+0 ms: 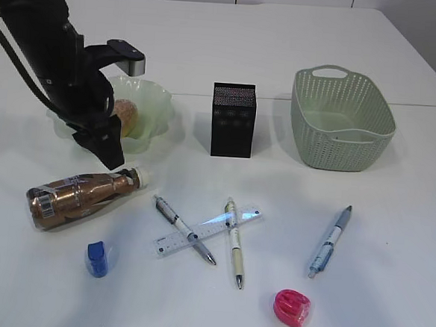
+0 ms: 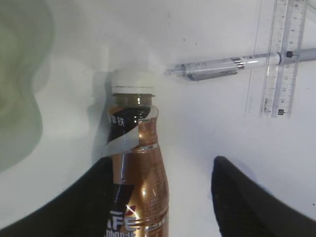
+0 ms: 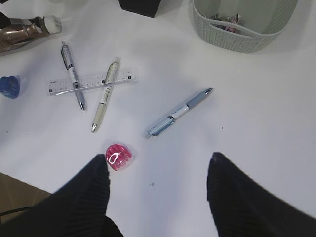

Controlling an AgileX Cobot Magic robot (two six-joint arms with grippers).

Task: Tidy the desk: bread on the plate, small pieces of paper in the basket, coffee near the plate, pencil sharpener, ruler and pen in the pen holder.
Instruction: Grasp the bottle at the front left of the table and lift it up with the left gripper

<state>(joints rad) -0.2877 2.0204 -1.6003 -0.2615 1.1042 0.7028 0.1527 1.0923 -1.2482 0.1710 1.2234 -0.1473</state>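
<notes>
Bread (image 1: 125,116) sits in the plate (image 1: 156,99), upper left; paper scraps (image 3: 225,21) in the basket (image 3: 242,34); pen holder's (image 1: 232,119) contents can't be told; both grippers (image 2: 163,197) (image 3: 157,190) gape, holding nothing.

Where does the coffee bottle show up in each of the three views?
Exterior view: coffee bottle lying on its side at lower left, cap toward the ruler.
Left wrist view: it fills the lower centre, white cap at the top.
Right wrist view: only its cap end shows, top left corner.
Shared landmark: the clear ruler with pens lying across it.

Coffee (image 2: 138,182) label: partial letters "AFE", Chinese characters near neck.
</notes>
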